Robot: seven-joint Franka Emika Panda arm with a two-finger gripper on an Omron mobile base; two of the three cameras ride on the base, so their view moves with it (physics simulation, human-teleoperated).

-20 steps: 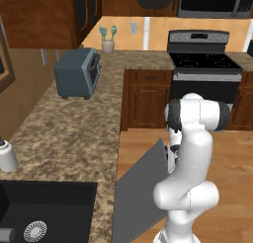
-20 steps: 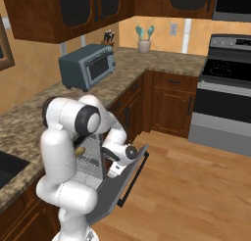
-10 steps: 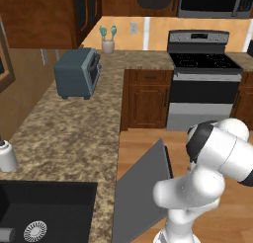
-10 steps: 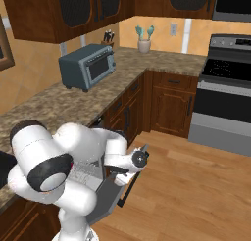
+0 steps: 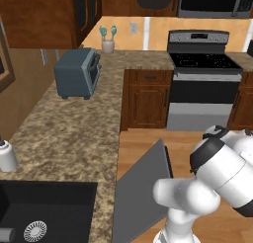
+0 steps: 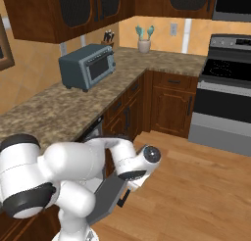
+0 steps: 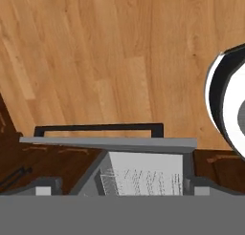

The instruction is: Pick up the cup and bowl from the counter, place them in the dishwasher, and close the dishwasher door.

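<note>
The dishwasher door stands partly open, a tilted grey panel beside the counter. In the hand view I look straight down on its top edge and the dark bar handle, with the pale wire rack of the dishwasher below it. In the right base view the door slants under my folded white arm. My hand hangs above the door's top edge with nothing between its fingers. The cup and the bowl are out of view.
A blue-grey toaster and a beige pot with teal utensils stand on the counter. A white jar sits by the black sink. The stove stands across the wooden floor.
My arm has folded down from upright and swung low over the dishwasher door. The door keeps the same tilt.
</note>
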